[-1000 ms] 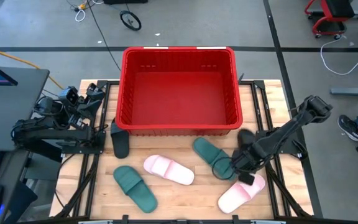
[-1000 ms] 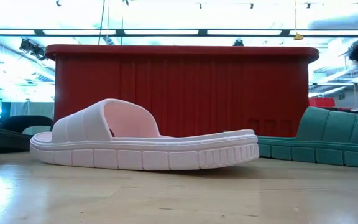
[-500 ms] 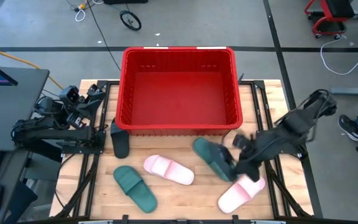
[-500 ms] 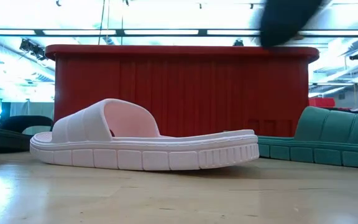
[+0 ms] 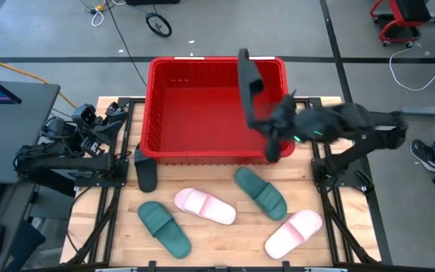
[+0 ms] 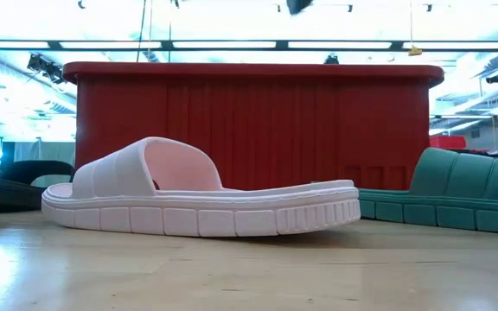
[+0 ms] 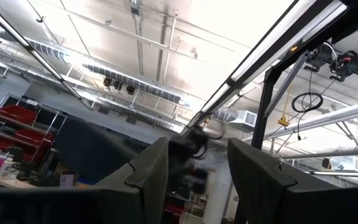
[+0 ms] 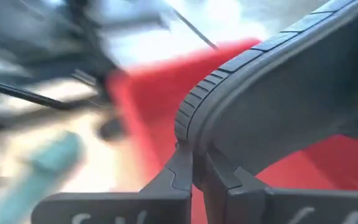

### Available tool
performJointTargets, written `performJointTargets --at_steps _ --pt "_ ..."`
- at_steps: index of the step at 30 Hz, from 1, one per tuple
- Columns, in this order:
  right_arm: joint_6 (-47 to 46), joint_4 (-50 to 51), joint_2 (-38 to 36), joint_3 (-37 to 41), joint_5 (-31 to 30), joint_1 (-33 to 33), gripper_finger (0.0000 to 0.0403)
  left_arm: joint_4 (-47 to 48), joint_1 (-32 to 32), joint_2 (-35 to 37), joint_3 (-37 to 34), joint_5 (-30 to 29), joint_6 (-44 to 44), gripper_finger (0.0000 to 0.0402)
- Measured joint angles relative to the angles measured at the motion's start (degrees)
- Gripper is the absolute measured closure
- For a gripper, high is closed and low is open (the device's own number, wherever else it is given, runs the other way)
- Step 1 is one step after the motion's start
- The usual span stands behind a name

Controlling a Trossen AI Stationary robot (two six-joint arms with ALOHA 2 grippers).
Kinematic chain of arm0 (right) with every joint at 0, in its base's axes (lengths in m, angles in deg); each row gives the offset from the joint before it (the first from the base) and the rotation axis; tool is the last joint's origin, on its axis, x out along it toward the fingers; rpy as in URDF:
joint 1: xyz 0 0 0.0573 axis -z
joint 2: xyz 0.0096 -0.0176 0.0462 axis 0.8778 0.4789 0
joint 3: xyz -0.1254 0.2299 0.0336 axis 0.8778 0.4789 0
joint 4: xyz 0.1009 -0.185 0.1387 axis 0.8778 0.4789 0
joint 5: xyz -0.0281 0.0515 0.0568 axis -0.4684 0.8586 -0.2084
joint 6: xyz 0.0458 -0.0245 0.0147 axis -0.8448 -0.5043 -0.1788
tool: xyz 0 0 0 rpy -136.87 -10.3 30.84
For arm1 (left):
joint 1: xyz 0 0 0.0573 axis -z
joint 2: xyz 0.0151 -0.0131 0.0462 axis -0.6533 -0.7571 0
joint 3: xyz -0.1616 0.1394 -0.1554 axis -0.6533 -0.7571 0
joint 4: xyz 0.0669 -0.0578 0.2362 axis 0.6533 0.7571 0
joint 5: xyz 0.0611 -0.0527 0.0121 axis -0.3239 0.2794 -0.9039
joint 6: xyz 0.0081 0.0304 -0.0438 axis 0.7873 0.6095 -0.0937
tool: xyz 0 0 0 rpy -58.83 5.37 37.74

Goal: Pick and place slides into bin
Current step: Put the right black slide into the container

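Black against red: holding a black slide (image 5: 248, 79) above the bin (image 5: 152, 106), toward its 3 o'clock side, with the slide standing on edge and pointing toward 12 o'clock. Pinching it with the right end effector (image 5: 269, 127), fingers (image 8: 178, 177) pressed onto only a thin strip of the sole's rim, going by the right wrist view. Keeping the left end effector (image 7: 197, 186) spread and idle, parked off the counter (image 5: 232, 242) at 9 o'clock.

Risking, judging by that shallow bite, a slip: hanging a long, floppy piece of rubber from one edge, and so inviting a swing or a twist out of the pinch during any quick move. Possibly dropping early, then, and striking the 3 o'clock wall or the rim instead of the floor of the bin. Possibly bouncing out toward 3 o'clock or 12 o'clock, off the counter and beyond reach. Also risking a catch of the trailing end on the rim if lowering too close to that wall. Calling, probably, for shifting toward the bin's centre and coming lower before opening.

Waiting on the counter: a second black slide (image 5: 146, 171) at the bin's 7 o'clock corner, two green slides (image 5: 260, 193) and two pink slides (image 5: 205, 206) at 6 o'clock, all clear of the drop zone.
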Motion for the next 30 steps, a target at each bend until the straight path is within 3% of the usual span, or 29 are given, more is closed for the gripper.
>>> performJointTargets --at_steps 6,11,20,30 --pt "1.6 19.6 7.5 0.1 1.5 17.3 0.0389 0.0 0.0 0.0 0.0 0.0 0.0 0.0230" --pt "9.5 19.1 14.6 0.1 5.3 26.1 0.0389 0.0 0.0 0.0 0.0 0.0 0.0 0.0230" --pt "15.7 20.9 29.2 0.1 8.8 31.6 0.0389 0.0 0.0 0.0 0.0 0.0 0.3 0.0230" --pt "15.2 26.9 40.2 0.4 10.1 34.5 0.0389 0.1 0.0 0.0 0.0 0.1 0.4 0.0230"
